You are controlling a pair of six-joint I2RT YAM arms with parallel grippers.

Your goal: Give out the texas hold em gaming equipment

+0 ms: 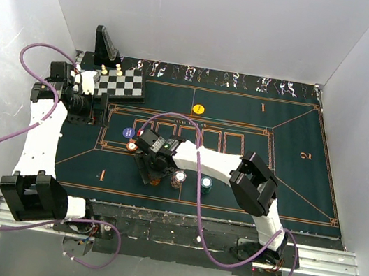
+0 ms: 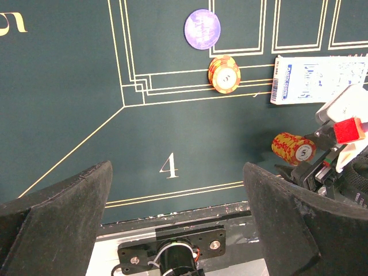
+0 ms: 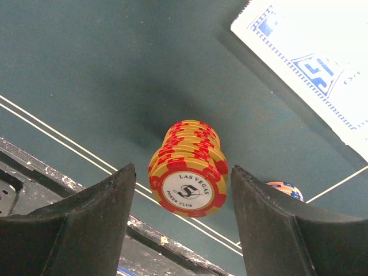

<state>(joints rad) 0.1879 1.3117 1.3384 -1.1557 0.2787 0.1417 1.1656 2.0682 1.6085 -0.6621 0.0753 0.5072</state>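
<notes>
Two orange chip stacks show in the left wrist view, but only one is plain from above. The nearer stack [image 3: 189,192] stands on the green felt mat [image 1: 284,176] between the fingers [image 3: 86,224] of the right gripper [image 3: 182,172]. Those fingers are spread, with a sliver of felt showing on either side, so nothing is clamped. In the top view this stack is hidden under the gripper body.

The other orange stack [image 2: 223,74] sits on the gold border lines at upper centre of the left wrist frame, with the purple disc [image 2: 202,29] just above it. A white card [image 2: 319,79] box with blue print lies at the right. The right wrist view catches that box's corner in its upper right.

Only the top view shows the yellow disc [image 1: 198,108] farther up the mat. It alone also shows a whitish stack [image 1: 178,178] and a teal stack [image 1: 206,183] side by side, right of the right gripper.

The left gripper [image 2: 176,172] hangs spread wide over bare felt by the printed 4, holding nothing.

The held-between stack stands close to the mat's near edge, just inside the double gold line. Open felt lies to the right. The chessboard [image 1: 123,84] and black stand [image 1: 106,45] fill the upper left corner.
</notes>
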